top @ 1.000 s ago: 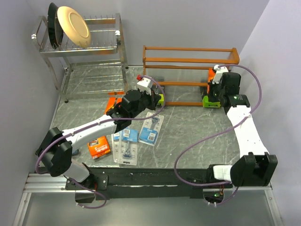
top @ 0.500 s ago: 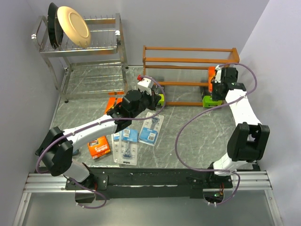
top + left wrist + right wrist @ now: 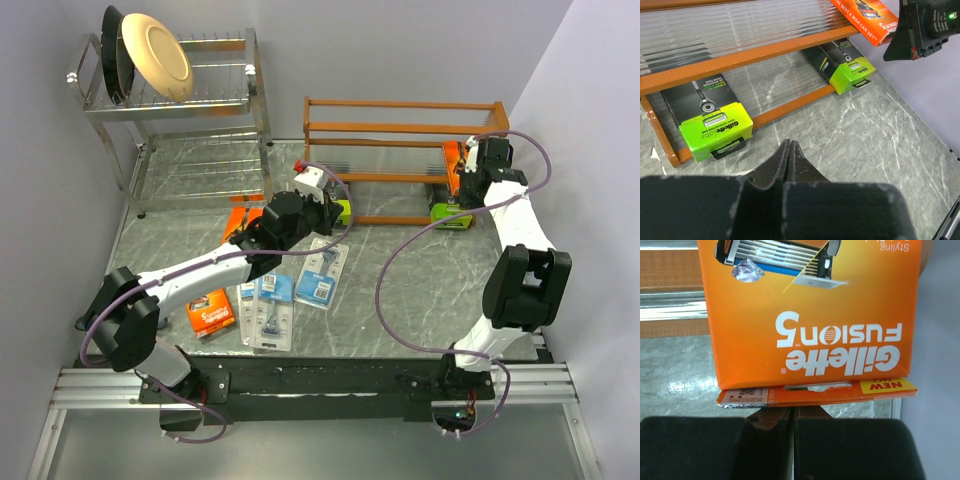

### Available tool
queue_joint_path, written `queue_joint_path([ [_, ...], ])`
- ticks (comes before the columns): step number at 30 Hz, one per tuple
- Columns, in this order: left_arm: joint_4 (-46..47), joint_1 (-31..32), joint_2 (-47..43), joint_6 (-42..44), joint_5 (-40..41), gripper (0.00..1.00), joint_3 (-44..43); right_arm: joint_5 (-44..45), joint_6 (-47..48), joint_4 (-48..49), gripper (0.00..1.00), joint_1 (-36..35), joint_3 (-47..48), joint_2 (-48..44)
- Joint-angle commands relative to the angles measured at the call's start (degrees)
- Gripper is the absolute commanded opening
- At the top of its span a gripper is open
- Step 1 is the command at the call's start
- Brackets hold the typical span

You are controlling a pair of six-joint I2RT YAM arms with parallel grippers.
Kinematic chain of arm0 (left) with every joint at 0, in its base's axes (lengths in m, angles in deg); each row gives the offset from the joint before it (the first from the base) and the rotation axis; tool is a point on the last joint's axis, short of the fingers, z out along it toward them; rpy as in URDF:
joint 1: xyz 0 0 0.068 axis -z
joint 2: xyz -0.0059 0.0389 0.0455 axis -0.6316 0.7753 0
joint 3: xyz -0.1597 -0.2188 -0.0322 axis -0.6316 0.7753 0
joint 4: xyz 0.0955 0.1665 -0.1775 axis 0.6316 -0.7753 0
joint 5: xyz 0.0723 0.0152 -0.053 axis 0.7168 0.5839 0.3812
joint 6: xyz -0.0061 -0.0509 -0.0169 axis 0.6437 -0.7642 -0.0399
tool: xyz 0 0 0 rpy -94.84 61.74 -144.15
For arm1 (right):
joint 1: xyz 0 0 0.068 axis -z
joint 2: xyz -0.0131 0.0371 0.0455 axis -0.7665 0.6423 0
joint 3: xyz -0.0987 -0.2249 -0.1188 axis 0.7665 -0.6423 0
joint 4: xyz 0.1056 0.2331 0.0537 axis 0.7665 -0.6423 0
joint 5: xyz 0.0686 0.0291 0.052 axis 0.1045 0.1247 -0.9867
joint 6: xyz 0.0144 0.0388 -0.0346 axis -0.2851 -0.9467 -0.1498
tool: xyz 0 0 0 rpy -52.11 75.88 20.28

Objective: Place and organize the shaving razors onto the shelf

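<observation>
From my console the grey marbled desk (image 3: 400, 270) fills the overhead view, with a chrome rack (image 3: 255, 95) holding plates (image 3: 160, 55) at its far left corner. To the right of that rack, along the back wall, stands the brown shelf (image 3: 400, 127). The left arm (image 3: 200, 270) stretches diagonally across the desk toward the shelf's left end, and the right arm (image 3: 520, 235) reaches up along the right edge to the shelf's right end. Two green boxes lie flat on the bottom tier, one at the left end (image 3: 715, 117) and one at the right end (image 3: 847, 67), and each pokes its lime end out over the front rail. Three blister cards (image 3: 265, 310) lie close together on the desk in front of the left arm. A loose orange pack (image 3: 210, 313) lies just left of them, and another (image 3: 240, 218) is half hidden under that arm nearer the chrome rack. A third orange pack (image 3: 810, 315) rests tilted at the shelf's right end, above the right green box. The right fingers (image 3: 791, 412) are closed, empty, against that pack's lower edge. The left fingers (image 3: 789, 150) are pressed together with nothing between them, and hover over bare desk just in front of the left green box.
</observation>
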Motion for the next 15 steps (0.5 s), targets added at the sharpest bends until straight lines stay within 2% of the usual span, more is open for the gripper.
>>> queue_joint_path([
  [1, 2.5, -0.1, 0.3, 0.0, -0.2, 0.02, -2.3, 0.3, 0.5, 4.4, 0.00, 0.1, 4.0, 0.6],
  [8, 2.8, -0.1, 0.0, 0.1, -0.2, 0.02, -1.8, -0.3, 0.4, 3.6, 0.00, 0.1, 3.1, -0.6],
  [15, -0.9, -0.2, -3.0, 1.6, -0.3, 0.02, -1.2, -1.7, 1.9, -2.4, 0.00, 0.1, 1.1, -7.3],
])
